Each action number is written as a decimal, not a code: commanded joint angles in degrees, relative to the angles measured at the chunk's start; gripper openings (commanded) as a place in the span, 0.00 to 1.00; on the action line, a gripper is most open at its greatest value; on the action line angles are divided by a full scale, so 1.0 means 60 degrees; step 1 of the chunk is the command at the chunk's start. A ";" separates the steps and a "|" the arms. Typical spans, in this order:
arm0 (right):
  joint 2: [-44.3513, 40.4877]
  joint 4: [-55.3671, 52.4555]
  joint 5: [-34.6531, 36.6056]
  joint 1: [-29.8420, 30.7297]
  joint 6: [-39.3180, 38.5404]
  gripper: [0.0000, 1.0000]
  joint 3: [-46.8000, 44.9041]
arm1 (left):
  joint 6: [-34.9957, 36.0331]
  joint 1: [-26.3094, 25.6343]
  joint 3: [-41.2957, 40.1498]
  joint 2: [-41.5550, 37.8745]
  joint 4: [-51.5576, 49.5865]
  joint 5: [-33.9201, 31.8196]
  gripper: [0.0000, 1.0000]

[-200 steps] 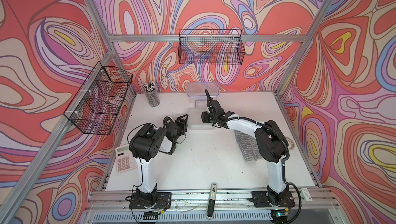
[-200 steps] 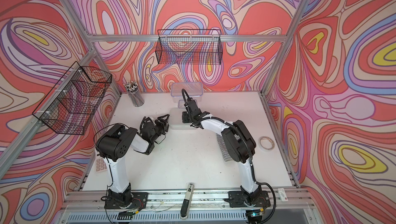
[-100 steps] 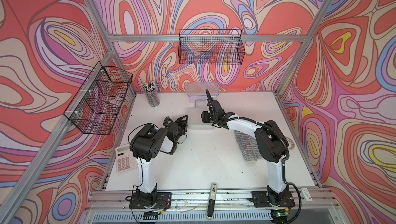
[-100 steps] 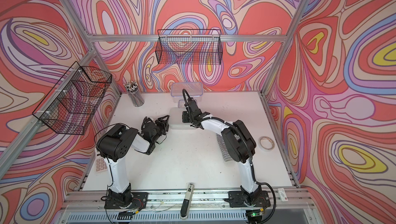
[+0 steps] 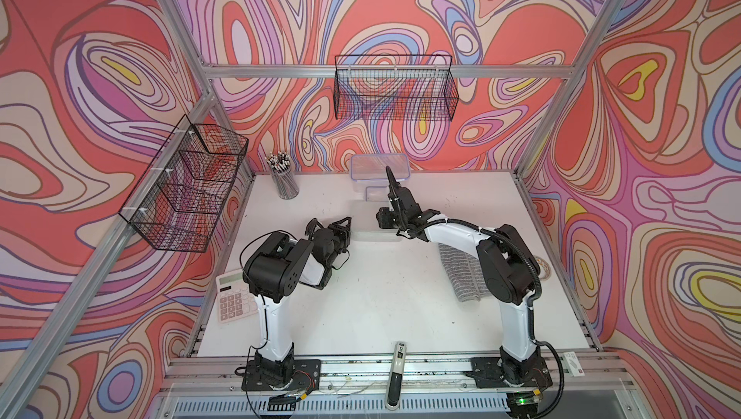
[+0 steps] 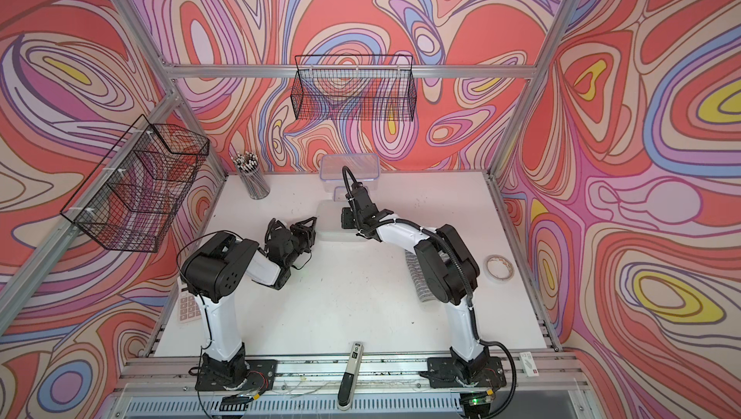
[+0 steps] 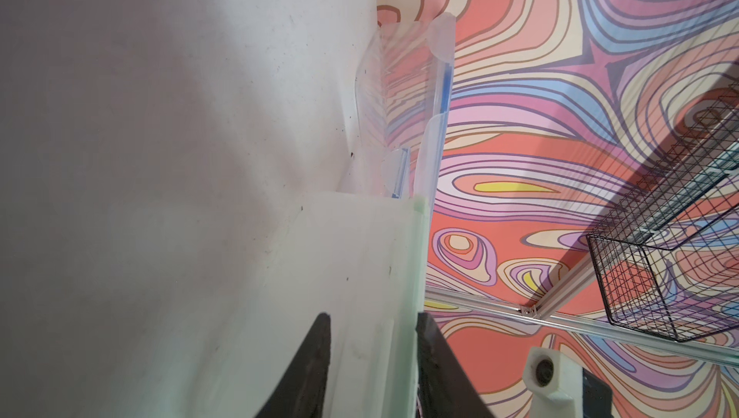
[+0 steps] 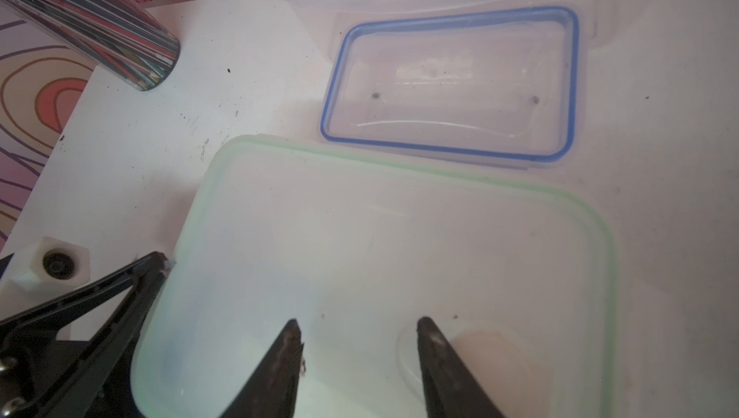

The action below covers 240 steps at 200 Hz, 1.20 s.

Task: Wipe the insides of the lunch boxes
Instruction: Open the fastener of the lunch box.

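Two robot arms meet at the medium lunch box, a frosted tub with its green-edged lid on, sitting just toward 12 o'clock of the centre of the white counter. The left pincer, at the tub's 9 o'clock end, has its fingers partly apart astride that end wall, with one tip against the lid's rim. Whether they grip it cannot be told. The right pincer hangs over the lid toward 3 o'clock, its fingers about half apart with nothing between them. The small lunch box, its blue-rimmed lid on, lies just beside the frosted tub on its 12 o'clock side. The large lunch box stands beyond it against the back wall. A pen cup stands at 11 o'clock. A grey striped cloth lies at 3 o'clock, partly hidden by the right arm.
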 commanded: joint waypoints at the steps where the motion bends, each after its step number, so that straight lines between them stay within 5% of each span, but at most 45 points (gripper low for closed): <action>1: 0.0641 -0.1466 -0.0627 0.0121 0.0300 0.48 -0.0641 | -0.0200 -0.0168 0.0206 -0.0015 0.0886 0.0135 0.31; 59: 0.0593 -0.1480 -0.0627 0.0136 0.0387 0.48 -0.0798 | -0.0187 -0.0172 0.0107 0.0073 0.0886 -0.0113 0.22; 113: 0.0602 -0.1568 -0.0586 0.0165 0.0417 0.48 -0.0845 | 0.0005 -0.0173 0.0117 0.0233 0.0883 -0.0071 0.00; 199: 0.0612 -0.1771 -0.0481 0.0194 0.0331 0.48 -0.0722 | 0.0316 -0.0165 -0.0058 0.0100 0.0845 -0.0077 0.00; 240: 0.0633 -0.1852 -0.0476 0.0198 0.0281 0.48 -0.0601 | 0.0209 -0.0099 -0.0381 0.0271 0.0872 -0.0232 0.43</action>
